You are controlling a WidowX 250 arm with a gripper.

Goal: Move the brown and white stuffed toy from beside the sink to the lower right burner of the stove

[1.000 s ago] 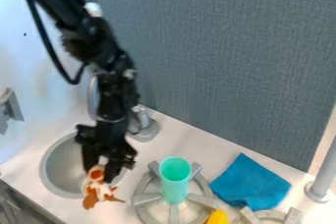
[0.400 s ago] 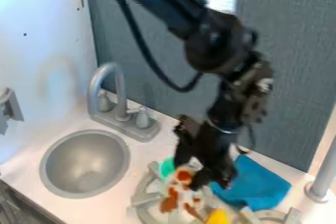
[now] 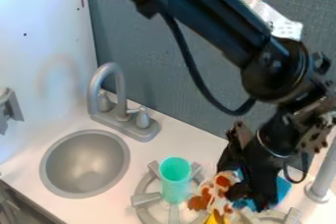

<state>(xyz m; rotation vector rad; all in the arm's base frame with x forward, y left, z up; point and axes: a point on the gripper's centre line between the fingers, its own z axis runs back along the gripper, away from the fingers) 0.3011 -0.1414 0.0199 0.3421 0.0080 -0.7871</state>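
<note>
Black arm (image 3: pixel 203 19) slants down from top; end effector (image 3: pixel 238 184) grips spotted toy (image 3: pixel 211 191).

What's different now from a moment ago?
The claw has swung to the picture's right, carrying the orange-and-white toy from the sink past the green cup. Nothing was newly grabbed or let go. The cup, the blue cloth and the faucet look unmoved.

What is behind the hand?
Parts of a blue cloth show past both sides of the hand, which holds a spotted toy. The cloth's middle is covered, so nothing there can be made out.
</note>
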